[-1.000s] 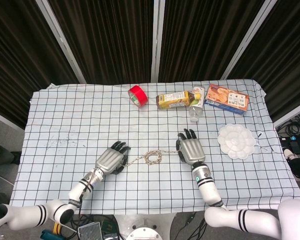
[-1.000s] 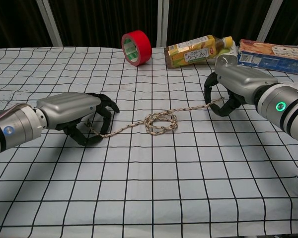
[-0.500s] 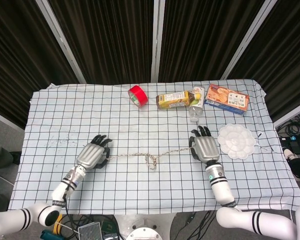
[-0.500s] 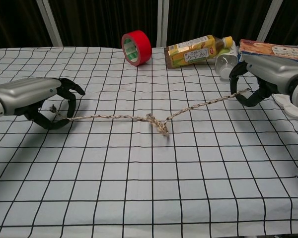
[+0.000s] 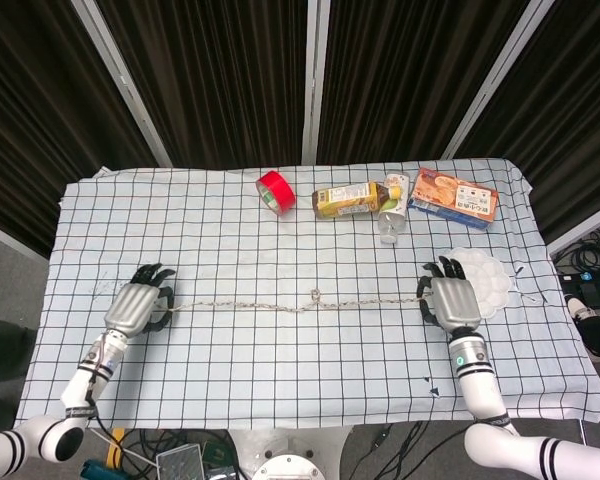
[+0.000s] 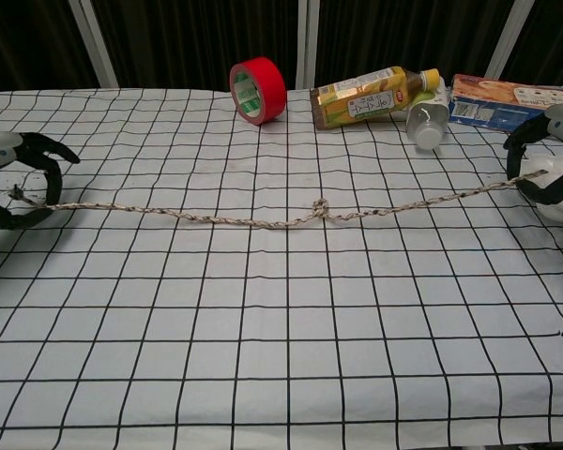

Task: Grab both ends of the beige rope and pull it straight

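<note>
Both hands are partly lost to the chest camera: the left hand [image 6: 14, 178] is cut off by the frame's left edge and the right hand [image 6: 549, 164] by its right edge, so only curled dark fingers and a slice of silver shell show there, while the head view looks down on their backs and hides the fingertips. Left hand [image 5: 140, 306] has its fingers curled around one end of the beige rope [image 6: 263, 217], a short frayed tip poking out past them; right hand [image 5: 453, 300] is curled on the other end, just beside the white palette dish [image 5: 483, 282] (whether it touches the dish cannot be told). Between them the rope [image 5: 300, 303] lies across the checked tablecloth [image 5: 280, 370] in a long, nearly straight line with one small loop [image 6: 321, 206] near its middle. Half a second ago the hands were closer together and the rope sagged around a looser tangle; one second ago it was a coil at the centre. Since then both hands have moved outward and the tangle has pulled out to that loop. Behind, the red tape roll [image 6: 258, 89], the lying bottle [image 6: 371, 97] and the snack box [image 6: 507, 96] have not moved.
</note>
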